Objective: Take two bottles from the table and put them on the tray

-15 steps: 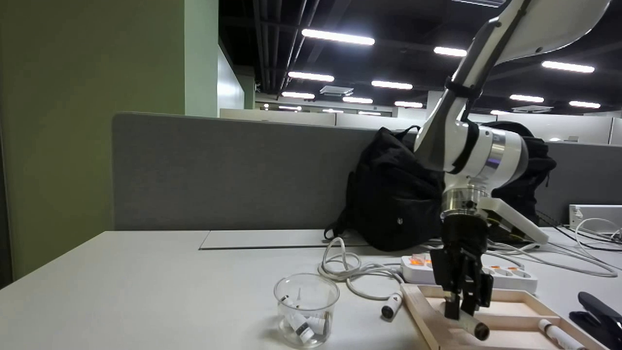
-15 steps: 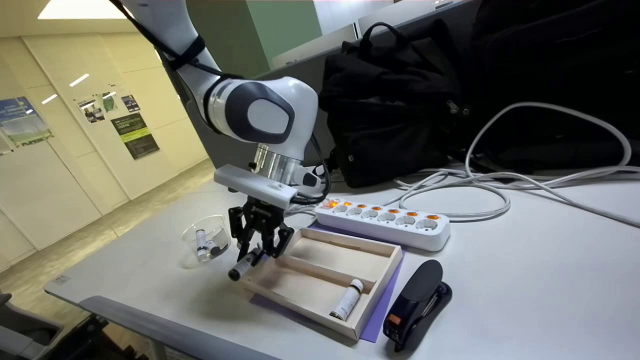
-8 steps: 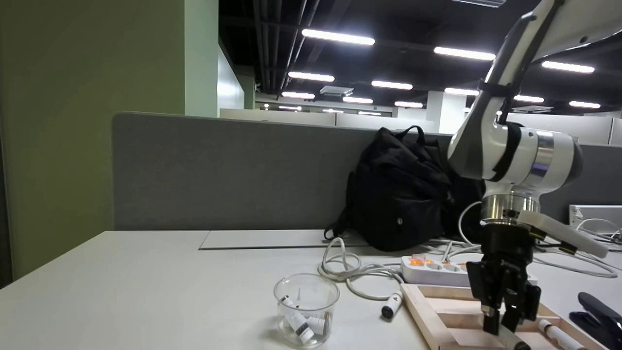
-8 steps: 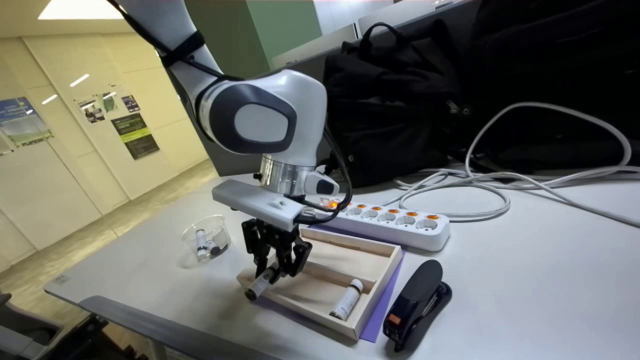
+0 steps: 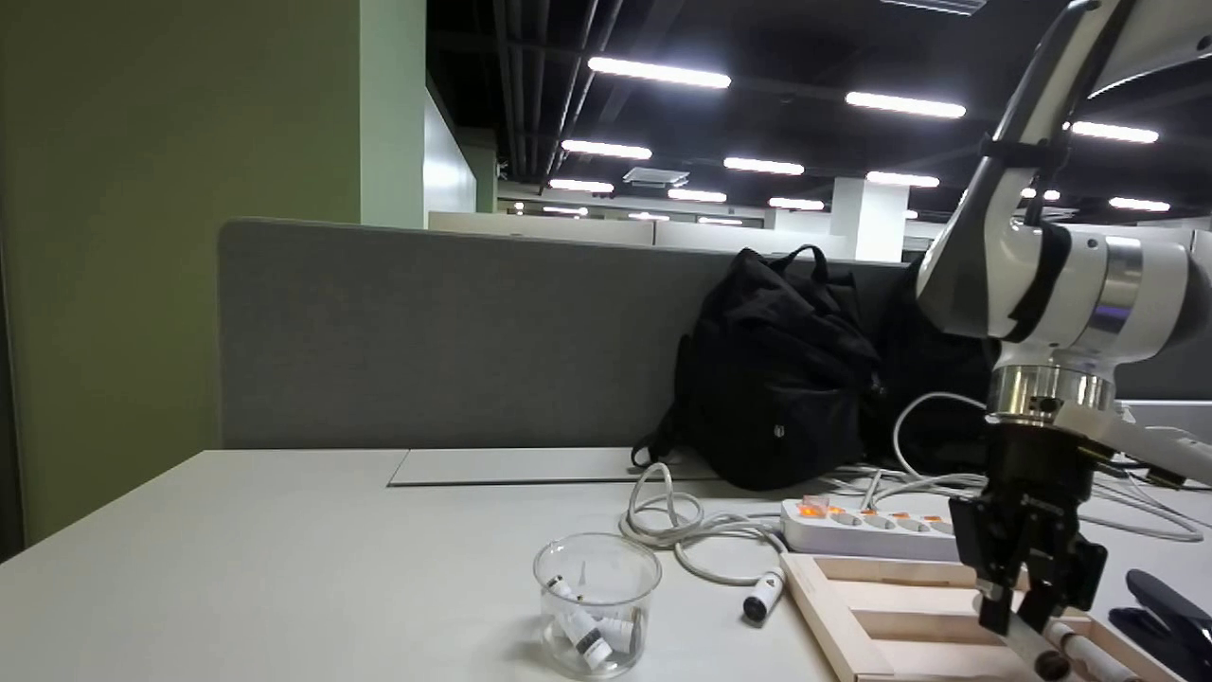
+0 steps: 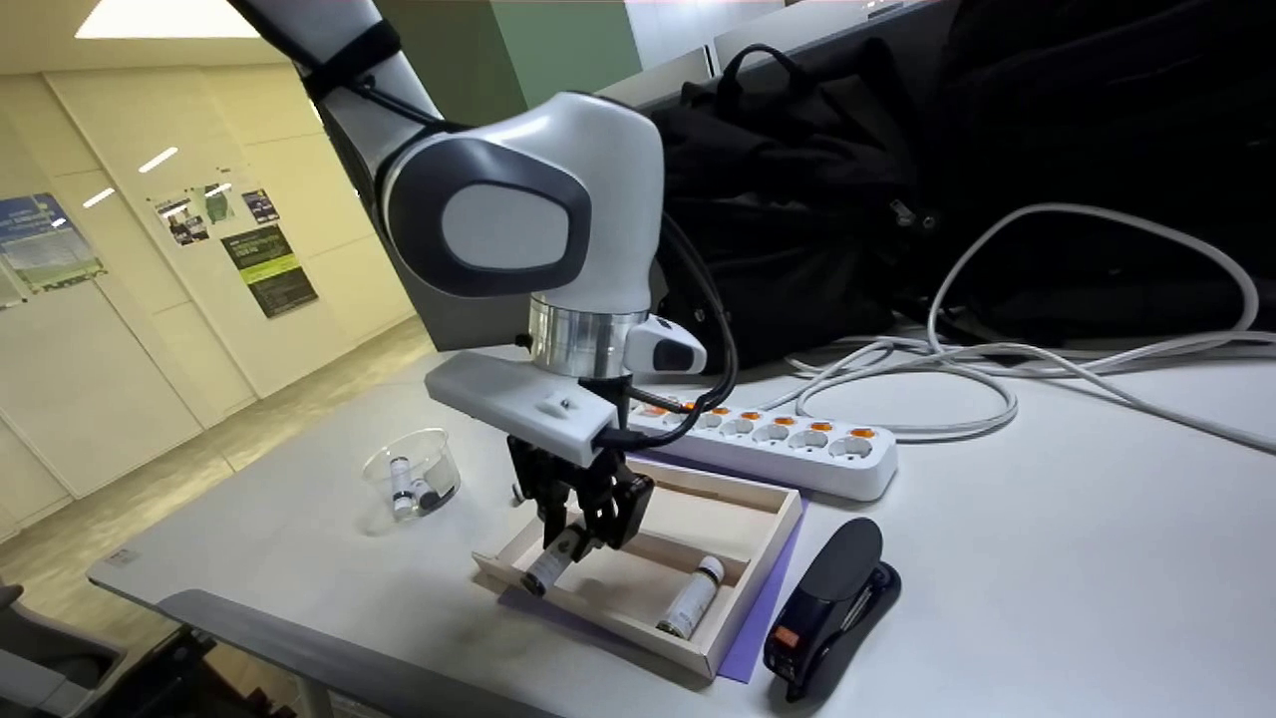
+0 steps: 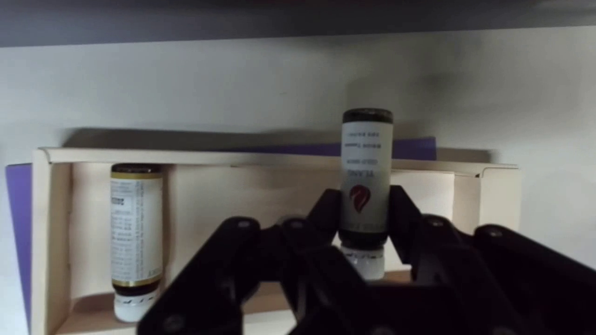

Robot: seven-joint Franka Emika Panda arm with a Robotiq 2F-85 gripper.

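Note:
My gripper (image 7: 365, 207) is shut on a small bottle (image 7: 366, 158) with a white label, dark base and white cap. It holds the bottle tilted over the light-wood tray (image 6: 698, 514); the bottle shows in both exterior views (image 5: 1032, 647) (image 6: 554, 564). In the wrist view it is above the compartment, its dark end past the tray's rim (image 7: 260, 159). A similar bottle (image 6: 692, 598) lies inside at that compartment's end, also in the wrist view (image 7: 136, 228). Another bottle (image 5: 764, 595) lies on the pale table (image 5: 379, 559) beside the tray.
A clear round cup (image 5: 598, 573) holding small bottles stands on the table. A white power strip (image 6: 768, 444) with cables lies behind the tray. A black stapler (image 6: 837, 608) lies beside it. A purple sheet (image 6: 748, 638) is under the tray. A black backpack (image 5: 772, 379) stands against the partition.
My gripper has moved with the bottle from the tray's edge to over its compartment, nearer the bottle lying inside. It stays shut on the bottle.

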